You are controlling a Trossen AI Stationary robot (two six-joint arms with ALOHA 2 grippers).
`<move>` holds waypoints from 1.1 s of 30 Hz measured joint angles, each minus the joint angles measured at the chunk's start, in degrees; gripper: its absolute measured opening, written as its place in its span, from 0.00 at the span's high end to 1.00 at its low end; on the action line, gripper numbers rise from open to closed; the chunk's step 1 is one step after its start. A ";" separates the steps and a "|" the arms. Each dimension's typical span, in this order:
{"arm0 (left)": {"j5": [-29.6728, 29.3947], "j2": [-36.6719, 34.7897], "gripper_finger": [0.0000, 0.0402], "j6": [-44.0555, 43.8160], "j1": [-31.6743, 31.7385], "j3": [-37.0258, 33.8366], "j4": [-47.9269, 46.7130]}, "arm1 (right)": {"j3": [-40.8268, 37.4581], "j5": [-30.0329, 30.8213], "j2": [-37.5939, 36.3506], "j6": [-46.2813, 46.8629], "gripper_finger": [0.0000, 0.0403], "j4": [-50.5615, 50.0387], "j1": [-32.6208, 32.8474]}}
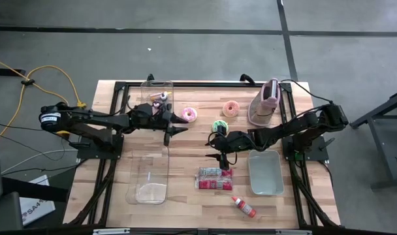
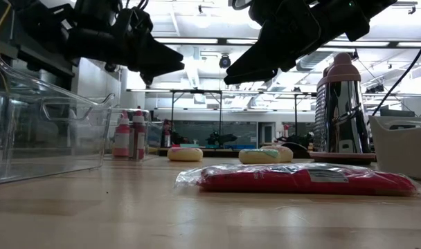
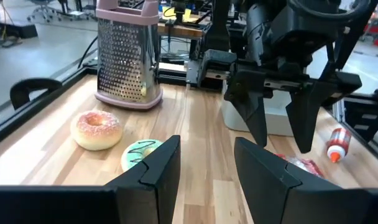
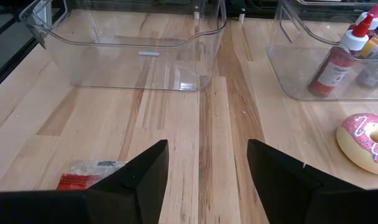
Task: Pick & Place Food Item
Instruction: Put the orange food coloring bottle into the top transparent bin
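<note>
Red snack packet (image 1: 214, 178) lies flat on the bench (image 1: 185, 202), long axis running left–right, between the clear bin (image 1: 148, 177) and the grey tray (image 1: 265, 173). Right gripper (image 1: 215, 147) hovers well above and behind it, fingers apart, empty. Left gripper (image 1: 174, 130) hangs mid-bench, fingers parted, empty.

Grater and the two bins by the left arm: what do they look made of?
Grater: looks like shiny perforated metal, mirror-like in the low view, with a pink top and base, probably plastic. Empty bin: clear glossy plastic, since the wood shows through its walls. Bottle bin: seemingly the same clear plastic.
</note>
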 joint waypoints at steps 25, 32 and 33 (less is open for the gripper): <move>0.14 0.02 0.63 -1.54 0.02 -0.02 0.48 | 0.00 0.00 -0.02 0.00 0.49 0.00 0.00; 0.12 0.02 0.63 -1.68 0.02 -0.02 0.48 | -0.02 0.00 0.00 0.00 0.49 0.11 0.00; 0.12 0.02 0.63 -1.73 0.02 -0.04 0.48 | 0.00 0.00 -0.02 0.02 0.49 0.11 0.00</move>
